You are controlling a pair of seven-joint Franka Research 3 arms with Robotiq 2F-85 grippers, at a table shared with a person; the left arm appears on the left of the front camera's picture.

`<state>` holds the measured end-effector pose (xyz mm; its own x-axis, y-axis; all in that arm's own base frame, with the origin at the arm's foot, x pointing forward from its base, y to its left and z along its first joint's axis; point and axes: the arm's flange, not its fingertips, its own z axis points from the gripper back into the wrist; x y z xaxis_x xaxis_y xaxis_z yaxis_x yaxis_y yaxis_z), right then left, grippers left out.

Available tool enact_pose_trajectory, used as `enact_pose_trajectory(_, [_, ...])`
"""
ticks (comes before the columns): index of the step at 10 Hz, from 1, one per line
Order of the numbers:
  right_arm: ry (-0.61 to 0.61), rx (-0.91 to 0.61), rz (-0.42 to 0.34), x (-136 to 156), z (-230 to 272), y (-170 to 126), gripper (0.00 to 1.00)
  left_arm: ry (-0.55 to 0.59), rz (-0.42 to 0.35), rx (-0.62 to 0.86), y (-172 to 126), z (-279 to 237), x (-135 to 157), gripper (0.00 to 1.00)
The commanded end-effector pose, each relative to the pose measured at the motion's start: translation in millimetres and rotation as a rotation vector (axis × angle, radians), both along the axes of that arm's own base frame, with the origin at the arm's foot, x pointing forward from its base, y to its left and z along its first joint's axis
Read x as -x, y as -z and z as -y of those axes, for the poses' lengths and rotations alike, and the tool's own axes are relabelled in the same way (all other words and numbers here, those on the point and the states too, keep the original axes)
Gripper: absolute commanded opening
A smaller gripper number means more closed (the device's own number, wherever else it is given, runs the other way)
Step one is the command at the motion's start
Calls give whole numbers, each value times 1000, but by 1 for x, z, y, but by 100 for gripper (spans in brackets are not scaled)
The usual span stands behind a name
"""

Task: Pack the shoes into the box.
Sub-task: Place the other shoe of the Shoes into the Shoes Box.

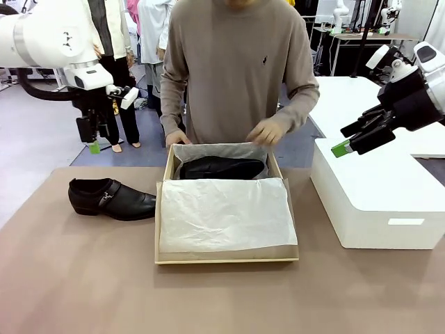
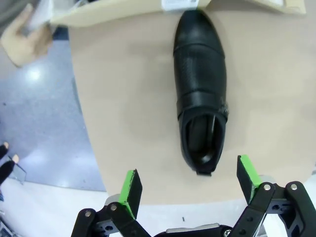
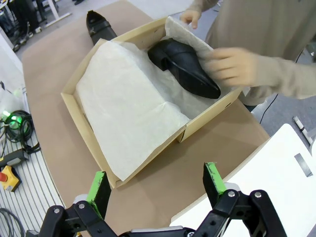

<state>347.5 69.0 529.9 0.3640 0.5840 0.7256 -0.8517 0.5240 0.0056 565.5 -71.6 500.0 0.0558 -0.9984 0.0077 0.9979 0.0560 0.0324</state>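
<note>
The brown tabletop (image 1: 69, 278) carries a job that looks about half done: one shoe is in and one is out. The big white block (image 1: 375, 202) on the right is no part of it.

The tan box (image 1: 226, 259) sits open in the middle. White tissue (image 1: 222, 216) lines it, and a loose sheet covers the near part. The first shoe (image 1: 222, 167) lies on its side across the far end, on the tissue. The person across the table has one hand (image 1: 268, 131) at that shoe and the other hand (image 1: 177, 138) on the box's far left corner, seemingly settling it into place.

The second shoe (image 1: 111, 198) stands on the tabletop just left of the box, toe toward it, not touching.

The left gripper (image 2: 189, 190) hangs above and a little beyond that shoe's heel, fingers spread wide and holding nothing. The right gripper (image 3: 157, 190) hovers over the white block's corner, pointed at the box, fingers equally wide and empty.

I'd say the step in hand is fetching the second shoe. The left arm would need to come down, close on it around the heel or strap, then lift it over the box wall. It would go in beside the first, once the person's hands are clear and the tissue is out of the way.
</note>
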Motion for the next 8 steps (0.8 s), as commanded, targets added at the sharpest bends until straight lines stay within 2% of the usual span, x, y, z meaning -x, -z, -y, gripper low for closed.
enact_pose_trajectory(1, [-24, -18, 13, -3, 1, 1, 100, -24, 41, -9, 9, -21, 8, 100])
enact_pose_trajectory(5, [-24, -18, 13, -3, 1, 1, 100, 8, 89, 45, 43, -39, 5, 100])
enact_pose_trajectory(6, [-24, -18, 13, -3, 1, 1, 100, 8, 81, 53, 50, -39, 2, 100])
enact_pose_trajectory(8, [-24, -18, 13, -3, 1, 1, 100, -74, 62, 66, 50, -41, -4, 100])
